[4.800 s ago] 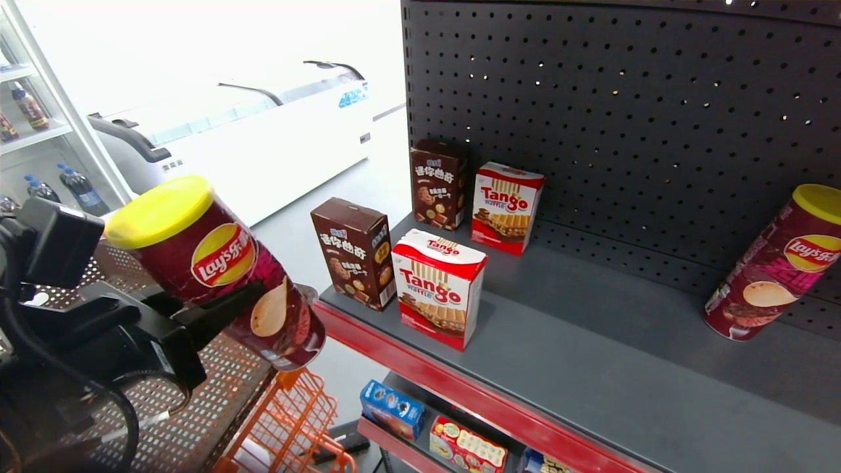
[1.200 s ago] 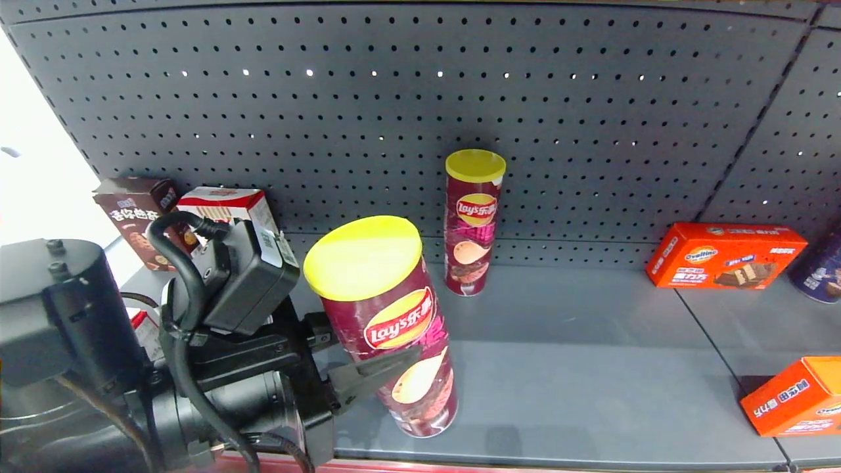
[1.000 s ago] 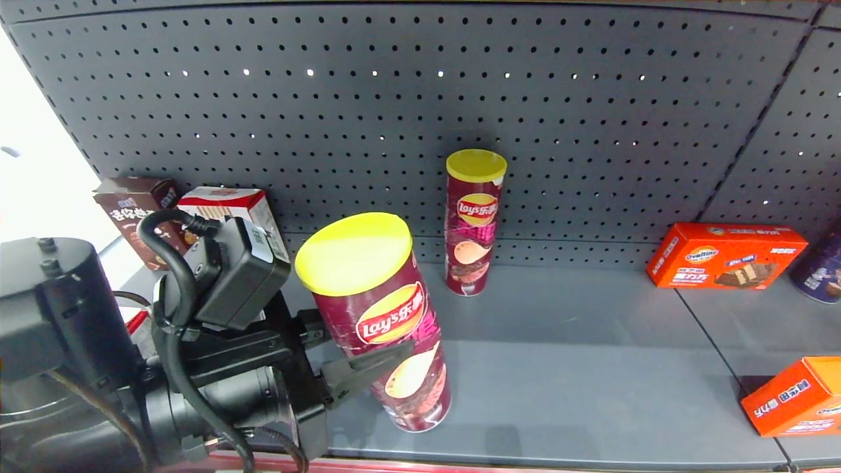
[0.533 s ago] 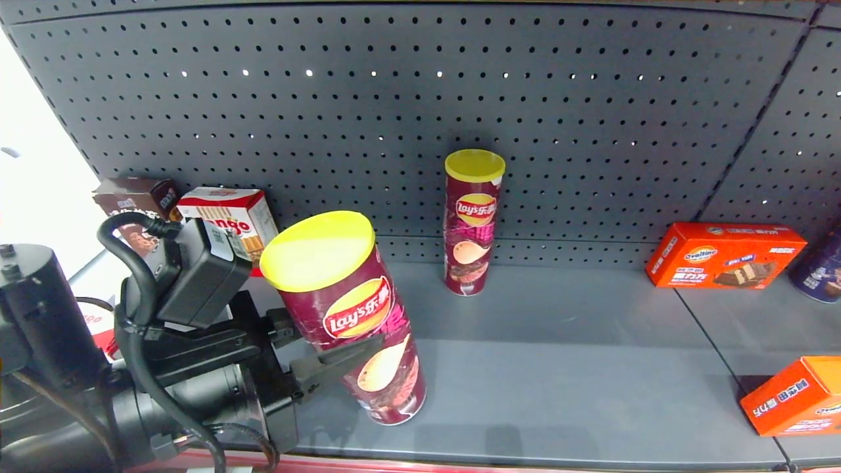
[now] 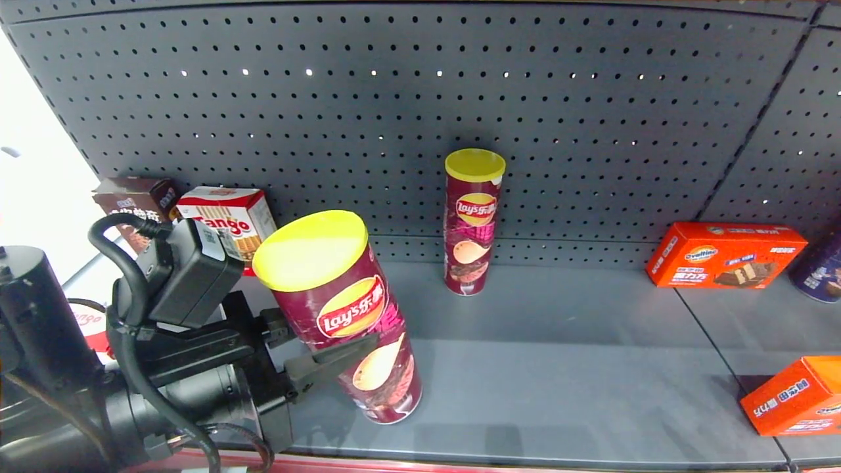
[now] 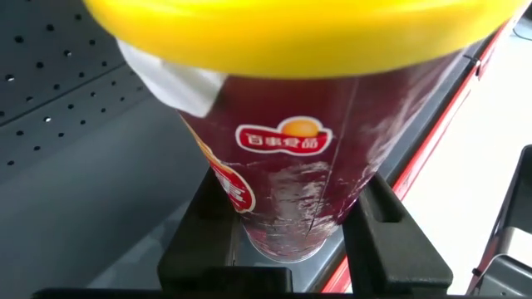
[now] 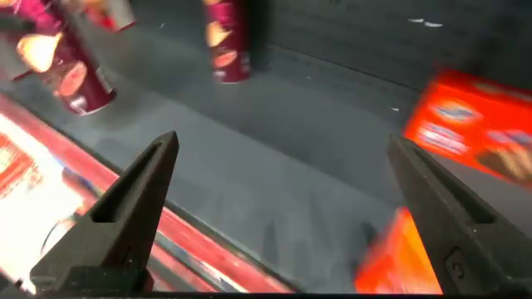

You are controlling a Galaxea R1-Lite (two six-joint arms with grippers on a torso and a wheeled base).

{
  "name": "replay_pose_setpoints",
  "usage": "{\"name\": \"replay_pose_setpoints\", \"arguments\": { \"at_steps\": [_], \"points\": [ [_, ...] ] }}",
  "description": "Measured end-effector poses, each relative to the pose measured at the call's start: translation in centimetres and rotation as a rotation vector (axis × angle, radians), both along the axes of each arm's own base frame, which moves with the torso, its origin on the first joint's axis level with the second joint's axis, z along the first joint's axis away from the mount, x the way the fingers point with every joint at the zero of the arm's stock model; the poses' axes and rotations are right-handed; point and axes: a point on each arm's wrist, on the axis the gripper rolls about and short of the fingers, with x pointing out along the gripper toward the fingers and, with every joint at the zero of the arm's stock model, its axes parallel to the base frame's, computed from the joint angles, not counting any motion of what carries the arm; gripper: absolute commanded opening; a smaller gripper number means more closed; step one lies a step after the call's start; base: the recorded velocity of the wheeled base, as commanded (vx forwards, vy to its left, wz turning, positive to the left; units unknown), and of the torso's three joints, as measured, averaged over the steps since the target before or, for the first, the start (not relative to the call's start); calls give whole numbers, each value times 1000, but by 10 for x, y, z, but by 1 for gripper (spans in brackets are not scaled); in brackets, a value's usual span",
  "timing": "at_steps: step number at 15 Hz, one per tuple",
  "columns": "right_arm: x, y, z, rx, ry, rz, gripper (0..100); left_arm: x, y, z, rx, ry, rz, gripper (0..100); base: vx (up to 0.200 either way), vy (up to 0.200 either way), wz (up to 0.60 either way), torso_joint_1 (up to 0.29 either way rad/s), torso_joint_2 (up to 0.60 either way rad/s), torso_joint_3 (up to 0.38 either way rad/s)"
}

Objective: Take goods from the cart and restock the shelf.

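My left gripper [image 5: 309,345] is shut on a dark red chips can with a yellow lid [image 5: 348,315]. The can leans with its lid to the left, and its base is down at the grey shelf [image 5: 558,368] near the front edge. In the left wrist view the can [image 6: 291,158] sits between the two black fingers [image 6: 391,237]. A second can of the same kind [image 5: 473,223] stands upright against the pegboard. My right gripper [image 7: 291,216] hangs open in front of the shelf, well to the right of both cans, with nothing in it.
A red-and-white wafer box [image 5: 230,217] and a brown biscuit box [image 5: 131,197] stand at the back left. An orange box [image 5: 723,256] lies at the back right, another [image 5: 792,397] at the front right. The shelf has a red front lip [image 7: 166,228].
Over the last second the held can moved slightly left along the shelf front. Since the oldest frame the head camera has swung from the shelf's end to face it.
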Motion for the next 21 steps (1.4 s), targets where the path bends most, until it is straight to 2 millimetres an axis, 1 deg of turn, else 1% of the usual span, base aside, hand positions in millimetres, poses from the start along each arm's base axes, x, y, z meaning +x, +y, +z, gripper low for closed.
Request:
{"name": "replay_pose_setpoints", "arguments": {
  "at_steps": [3,8,11,14,16,19,21],
  "points": [
    [36,15,5,-32,27,49,100,2,2,1,-2,-3,11,0,0,0,0,0,0,0],
    [88,41,5,-52,104,113,100,5,6,1,-1,-2,36,0,0,0,0,0,0,0],
    [123,58,10,-22,59,156,100,6,7,0,0,3,42,0,0,0,0,0,0,0],
    [158,71,7,-5,39,217,100,8,6,-2,5,9,44,0,0,0,0,0,0,0],
    [181,80,11,3,27,341,100,9,5,-3,8,14,44,0,0,0,0,0,0,0],
    [209,91,16,16,-66,540,100,10,4,-5,13,23,44,0,0,0,0,0,0,0],
    [224,98,11,15,-116,669,100,11,4,-5,14,24,44,0,0,0,0,0,0,0]
  ]
}}
